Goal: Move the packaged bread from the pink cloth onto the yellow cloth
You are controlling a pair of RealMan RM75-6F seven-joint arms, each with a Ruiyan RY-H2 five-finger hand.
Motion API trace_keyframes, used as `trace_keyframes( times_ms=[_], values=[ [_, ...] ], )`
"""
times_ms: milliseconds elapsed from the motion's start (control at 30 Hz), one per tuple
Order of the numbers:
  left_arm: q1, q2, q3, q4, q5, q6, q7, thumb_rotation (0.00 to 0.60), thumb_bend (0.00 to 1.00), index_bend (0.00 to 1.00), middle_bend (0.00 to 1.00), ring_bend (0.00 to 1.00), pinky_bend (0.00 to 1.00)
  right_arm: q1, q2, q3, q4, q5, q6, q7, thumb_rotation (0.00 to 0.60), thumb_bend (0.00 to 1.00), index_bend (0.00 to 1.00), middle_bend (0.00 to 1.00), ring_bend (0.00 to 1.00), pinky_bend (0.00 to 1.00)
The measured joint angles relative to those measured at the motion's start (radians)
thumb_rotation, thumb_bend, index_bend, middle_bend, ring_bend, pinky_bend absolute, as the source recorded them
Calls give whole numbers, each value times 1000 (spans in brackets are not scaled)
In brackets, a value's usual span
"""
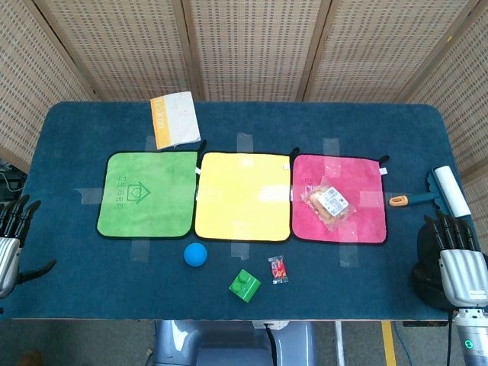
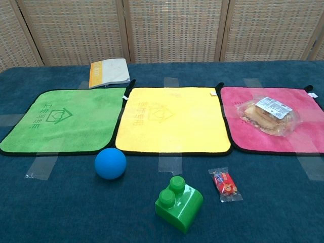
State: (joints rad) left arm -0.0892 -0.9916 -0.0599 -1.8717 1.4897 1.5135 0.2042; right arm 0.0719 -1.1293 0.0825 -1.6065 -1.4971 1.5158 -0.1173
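The packaged bread (image 1: pixel 329 204) (image 2: pixel 268 116), a clear wrapper with a white label, lies on the pink cloth (image 1: pixel 364 217) (image 2: pixel 298 136) at the right. The yellow cloth (image 1: pixel 242 196) (image 2: pixel 174 119) in the middle is bare. My right hand (image 1: pixel 455 255) hovers at the table's right edge, well right of the pink cloth, fingers extended and holding nothing. At the far left edge my left hand (image 1: pixel 11 232) is partly out of frame, fingers spread and empty. Neither hand shows in the chest view.
A green cloth (image 1: pixel 146 193) (image 2: pixel 63 120) lies left of the yellow one, a book (image 1: pixel 174 119) (image 2: pixel 108 72) behind it. In front sit a blue ball (image 1: pixel 195 254) (image 2: pixel 110 163), a green block (image 1: pixel 245 285) (image 2: pixel 178 203) and a small candy packet (image 1: pixel 279 269) (image 2: pixel 225 184). A lint roller (image 1: pixel 435 194) lies at the right.
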Motion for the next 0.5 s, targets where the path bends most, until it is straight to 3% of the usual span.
trace_keyframes(
  times_ms=[133,167,233,300,367,400,500],
  values=[
    [-1,1,-2,9,0,-1,-18,600,0,0,0,0,0,3,-2,-4,-2,-1,-12,8,600,2,0,0,0,0],
    [-1,1,-2,12,0,-1,-22,600,0,0,0,0,0,6,-2,-5,-3,0,-22,16,600,41,0,0,0,0],
    [-2,0,-5,21,0,0,-32,600,0,0,0,0,0,15,-2,-5,-6,3,-43,37,600,244,0,0,0,0],
    [-4,-1,-8,25,-6,-2,-36,600,0,0,0,0,0,34,-5,0,-10,11,-77,76,600,599,0,0,0,0],
    [-8,-4,-12,28,-17,-10,-40,600,0,0,0,0,0,60,-5,10,-20,26,-130,133,600,829,0,0,0,0],
    [-11,-4,-14,29,-23,-15,-40,600,0,0,0,0,0,74,-4,15,-25,35,-158,163,600,924,0,0,0,0],
    [-21,-9,-21,35,-43,-33,-40,600,0,0,0,0,0,128,4,39,-45,83,-278,264,600,1000,0,0,0,4]
  ],
)
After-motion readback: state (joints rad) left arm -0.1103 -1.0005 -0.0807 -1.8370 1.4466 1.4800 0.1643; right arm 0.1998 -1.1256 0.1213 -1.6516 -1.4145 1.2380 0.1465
